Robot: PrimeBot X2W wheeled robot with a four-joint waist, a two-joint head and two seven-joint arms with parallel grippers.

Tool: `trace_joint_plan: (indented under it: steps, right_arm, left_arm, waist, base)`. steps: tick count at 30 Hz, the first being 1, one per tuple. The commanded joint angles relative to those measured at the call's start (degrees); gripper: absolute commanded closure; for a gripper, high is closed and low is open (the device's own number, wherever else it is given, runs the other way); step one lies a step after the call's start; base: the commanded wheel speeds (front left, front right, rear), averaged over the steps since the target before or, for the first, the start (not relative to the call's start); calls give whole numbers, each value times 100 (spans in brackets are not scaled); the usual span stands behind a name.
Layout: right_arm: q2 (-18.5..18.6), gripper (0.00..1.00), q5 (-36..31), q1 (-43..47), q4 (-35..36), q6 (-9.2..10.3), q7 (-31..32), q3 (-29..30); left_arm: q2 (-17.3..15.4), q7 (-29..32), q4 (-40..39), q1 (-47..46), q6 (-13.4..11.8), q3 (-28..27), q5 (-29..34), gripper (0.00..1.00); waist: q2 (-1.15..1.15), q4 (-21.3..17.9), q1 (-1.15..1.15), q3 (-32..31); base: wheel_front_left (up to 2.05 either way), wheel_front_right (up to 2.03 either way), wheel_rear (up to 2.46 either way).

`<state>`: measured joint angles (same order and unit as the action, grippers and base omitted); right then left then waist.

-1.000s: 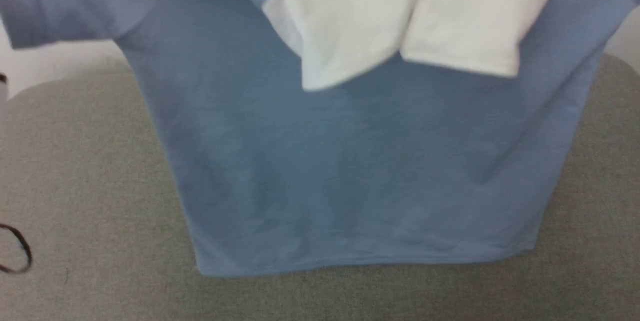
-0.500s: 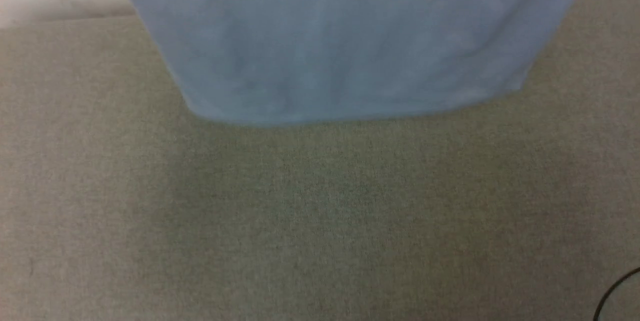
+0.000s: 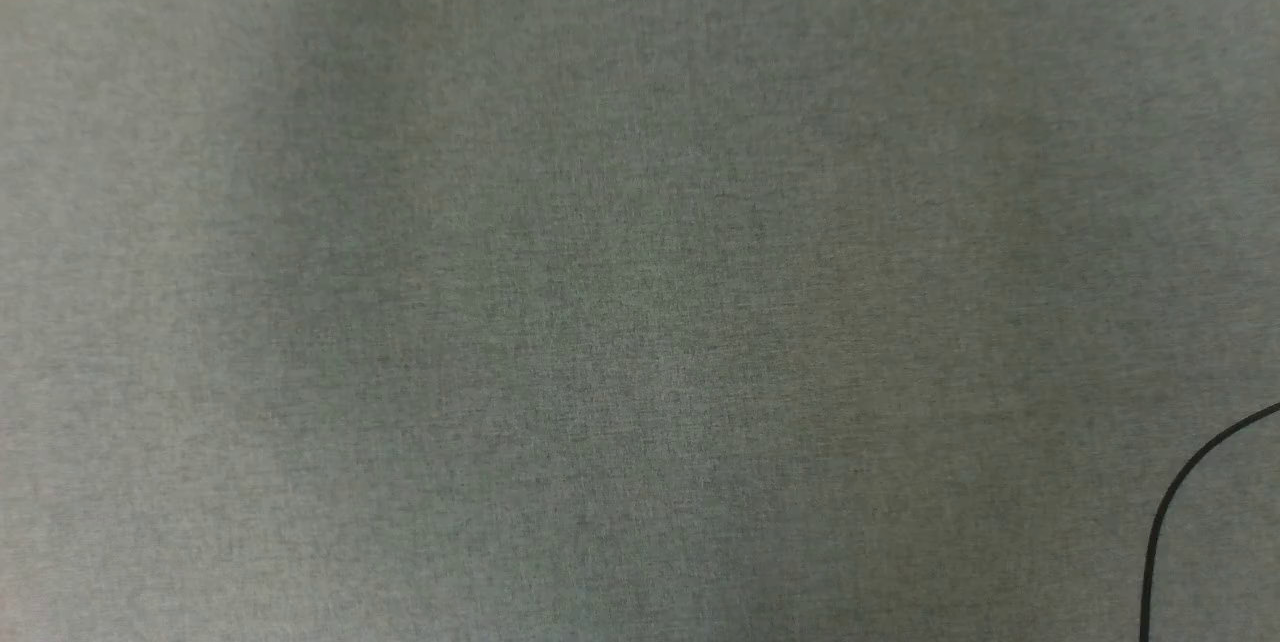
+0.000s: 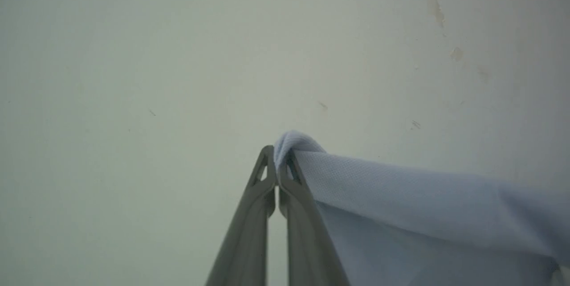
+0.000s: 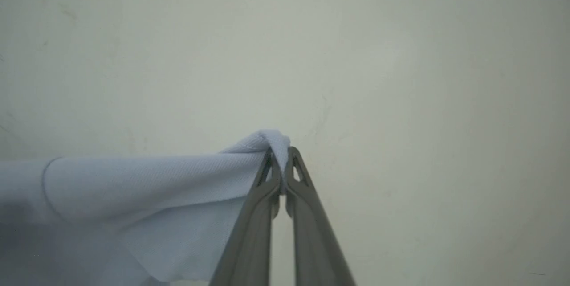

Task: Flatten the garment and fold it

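Observation:
The garment, light blue soft knit, hangs in the air against a pale wall. In the left wrist view my left gripper is shut on a pinched corner of it, and the cloth stretches away to the right. In the right wrist view my right gripper is shut on another pinched corner of the garment, with the cloth running off to the left, a seam line visible near its left end.
The head view looks down on a grey woven table surface. A thin black cable curves in at its lower right. A pale wall with small marks stands behind both grippers.
The head view has swung downward: the hanging blue garment slid up and out of its top, leaving the grey surface, and the black cable now shows at the lower right.

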<state>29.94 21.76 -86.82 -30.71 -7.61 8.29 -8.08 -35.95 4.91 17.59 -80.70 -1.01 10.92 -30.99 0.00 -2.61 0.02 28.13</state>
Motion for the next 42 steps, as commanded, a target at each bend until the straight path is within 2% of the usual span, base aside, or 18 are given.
trace_joint_plan:
  steps: [1, 7, 13, 22, 26, 30, 36, 42]
  right_arm:
    - [-58, 100, -15, -40, -115, 12, -107, -33]
    - [-174, 100, 47, 384, -371, 12, -476, -360]
    - [-103, 100, 343, 1403, -239, 12, -587, -746]
    - [478, 100, 740, 3651, 552, 12, -213, -1076]
    - [779, 100, 837, 4574, 896, 12, 241, -1005]
    - [992, 100, 961, 5284, 1234, 12, 822, -803]
    - [1077, 100, 1289, 6410, 1842, 12, 1866, -399]
    - [1117, 100, 1404, 7560, 2471, 12, 2660, 258]
  left_arm:
    - [47, -106, 145, -53, 39, 22, 48, 100]
    - [109, -375, 561, 405, 173, 152, 37, 100]
    - [86, -593, 686, 1549, 216, 270, -13, 100]
    - [-141, -486, 306, 3995, 92, 386, -245, 100]
    - [-378, -375, 60, 4817, -15, 336, -330, 100]
    - [-640, -48, -237, 5579, -4, 299, -539, 100]
    - [-964, 733, -889, 6742, -38, 353, -950, 100]
    - [-1253, 1181, -1567, 7861, -279, 237, -1319, 100]
  waist:
    - [0, 31, -2, 263]
    - [0, 103, -2, 277]
    - [0, 137, -2, -80]
    - [0, 176, -2, -1075]
    - [0, 195, -2, -1488]
    - [0, 200, -2, -1848]
    - [0, 216, -2, -2226]
    - [0, 270, -2, -2462]
  base:
    - [0, 0, 0]
    - [0, 0, 0]
    - [0, 0, 0]
    - [0, 0, 0]
    - [0, 0, 0]
    - [0, 0, 0]
    - [0, 0, 0]
    - [0, 0, 0]
